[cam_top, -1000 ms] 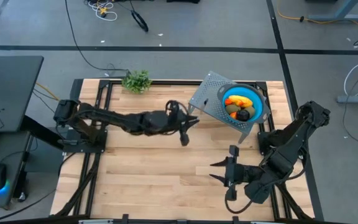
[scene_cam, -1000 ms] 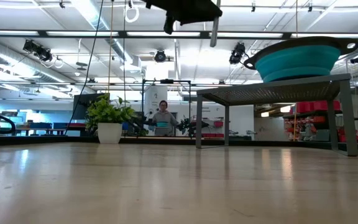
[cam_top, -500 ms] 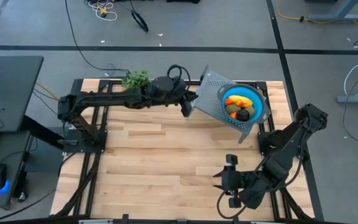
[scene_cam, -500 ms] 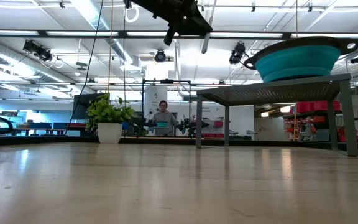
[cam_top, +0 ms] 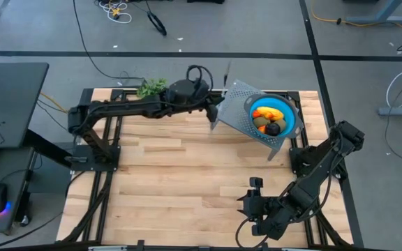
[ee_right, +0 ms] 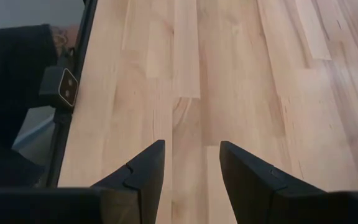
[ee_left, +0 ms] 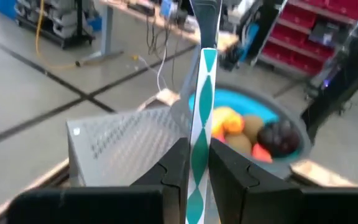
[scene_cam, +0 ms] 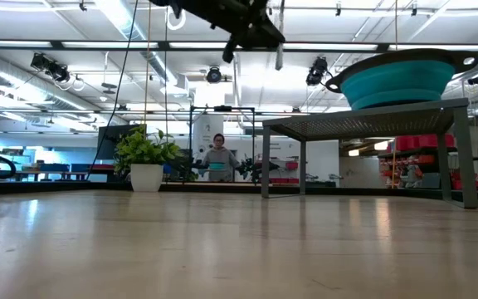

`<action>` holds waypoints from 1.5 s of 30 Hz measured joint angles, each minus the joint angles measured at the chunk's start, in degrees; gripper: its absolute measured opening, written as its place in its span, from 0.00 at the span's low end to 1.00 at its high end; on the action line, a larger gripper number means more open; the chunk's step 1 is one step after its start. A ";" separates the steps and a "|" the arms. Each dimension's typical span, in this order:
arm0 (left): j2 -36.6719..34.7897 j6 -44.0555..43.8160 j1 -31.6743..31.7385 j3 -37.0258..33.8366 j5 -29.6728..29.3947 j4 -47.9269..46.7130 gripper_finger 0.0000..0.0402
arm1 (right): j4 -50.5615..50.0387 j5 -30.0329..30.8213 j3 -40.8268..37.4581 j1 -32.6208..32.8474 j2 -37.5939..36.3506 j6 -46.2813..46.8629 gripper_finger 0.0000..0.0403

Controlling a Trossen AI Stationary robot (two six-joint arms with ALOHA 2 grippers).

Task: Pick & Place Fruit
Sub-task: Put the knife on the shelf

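Jaws of my left gripper [ee_left: 199,165] clamp the knife [ee_left: 202,118]; I'd keep it upright nearing the fruit [ee_left: 247,132], right gripper [ee_right: 191,165] idling apart.

Two dark, near-black jointed arms on black tubular frames at the table sides. Left arm [cam_top: 128,109] slim, with a looped black cable over its wrist. Right arm [cam_top: 319,166] chunkier, boxy joints. Right gripper [ee_right: 189,169] fingers matte black, wedge-shaped, tapering.
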 joint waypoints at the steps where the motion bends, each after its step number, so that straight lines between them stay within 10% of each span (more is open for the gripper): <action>1: 0.72 0.01 0.05 0.83 0.05 0.05 0.14 | 0.04 -0.02 0.00 0.00 0.02 0.00 0.41; 16: 16.61 2.14 1.36 30.32 -3.83 -26.86 0.14 | 0.53 -3.08 -3.52 0.00 0.04 -0.16 0.41; 45: 23.30 1.06 1.19 27.72 -2.71 -27.95 0.14 | 6.70 -7.02 -5.31 0.07 -0.02 0.42 0.41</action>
